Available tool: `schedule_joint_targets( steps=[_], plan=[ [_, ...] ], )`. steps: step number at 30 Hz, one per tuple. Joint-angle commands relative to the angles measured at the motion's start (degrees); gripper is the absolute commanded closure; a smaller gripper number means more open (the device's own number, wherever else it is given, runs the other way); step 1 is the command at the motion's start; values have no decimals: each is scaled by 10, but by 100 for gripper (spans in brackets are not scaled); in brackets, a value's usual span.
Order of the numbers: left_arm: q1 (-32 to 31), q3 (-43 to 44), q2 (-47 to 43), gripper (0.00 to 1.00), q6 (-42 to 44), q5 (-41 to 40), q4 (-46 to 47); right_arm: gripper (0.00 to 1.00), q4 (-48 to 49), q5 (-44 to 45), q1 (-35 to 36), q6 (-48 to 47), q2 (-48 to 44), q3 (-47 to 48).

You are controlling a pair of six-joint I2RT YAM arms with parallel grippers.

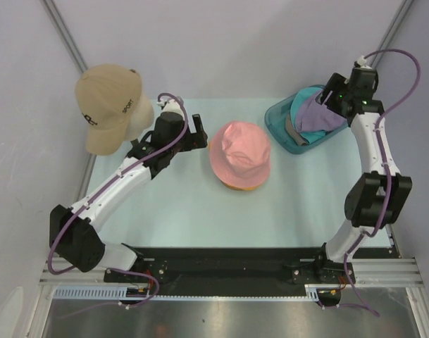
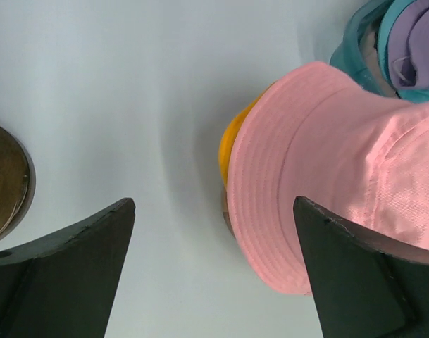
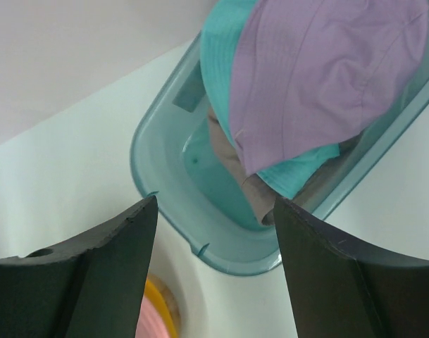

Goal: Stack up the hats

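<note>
The lilac hat (image 3: 327, 77) is lying on top of the pile inside the clear teal tub (image 3: 147, 151) at the far right of the table (image 1: 165, 211). Under it the teal hat (image 3: 218, 63) and the grey-taupe hat (image 3: 253, 193) are showing at the edges. The pink hat (image 1: 240, 153) is sitting in the middle of the table, crown up, and it is covering the yellow-orange hat (image 2: 234, 148), of which only a narrow rim is peeking out. So two hats are looking stacked and three are lying in the tub. The right gripper (image 3: 215, 199) is hovering over the tub, with its jaws standing well apart and holding nothing. In its wrist view the lilac hat is lying ahead of the fingers and a little toward the right, not between them. I am judging that the coming move is asking this arm to go down and forward onto the lilac crown, because it is clearly the nearer arm. The hat is round and crumpled, so I am not finding any long axis in it; only the tub is running diagonally. The left gripper (image 2: 214, 201) is hanging just beside the pink brim, with its jaws fully wide and empty. Beyond it the cream mannequin head (image 1: 140, 120) is wearing a tan cap (image 1: 105, 98).
</note>
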Motion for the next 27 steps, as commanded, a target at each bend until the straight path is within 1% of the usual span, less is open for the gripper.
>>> schedule_joint_targets(
  steps=[1,3,4,5,6,8,11,14,25,27],
  plan=[
    [3,-29,-28,0,11,-16,3,28,-41,85,38,-24,100,86],
    [3,-37,-40,0,12,-18,3,29,-66,140,61,-40,132,133],
    [2,-39,-42,0,12,-18,2,29,-76,162,66,-46,166,148],
    [3,-41,-45,0,11,-17,1,29,-96,199,66,-53,182,167],
    [2,-43,-46,0,12,-15,2,29,-107,217,92,-62,201,199],
    [3,-44,-46,0,11,-10,0,29,-136,263,104,-70,247,229],
    [3,-40,-41,0,13,-5,-2,30,-175,310,116,-81,298,276],
    [3,-35,-35,0,13,-5,-2,30,-187,332,120,-101,321,291],
    [9,-26,-27,0,11,-2,-3,36,-195,296,93,-128,394,309],
    [10,-25,-31,0,11,-3,-4,38,-195,295,90,-128,394,312]
  ],
)
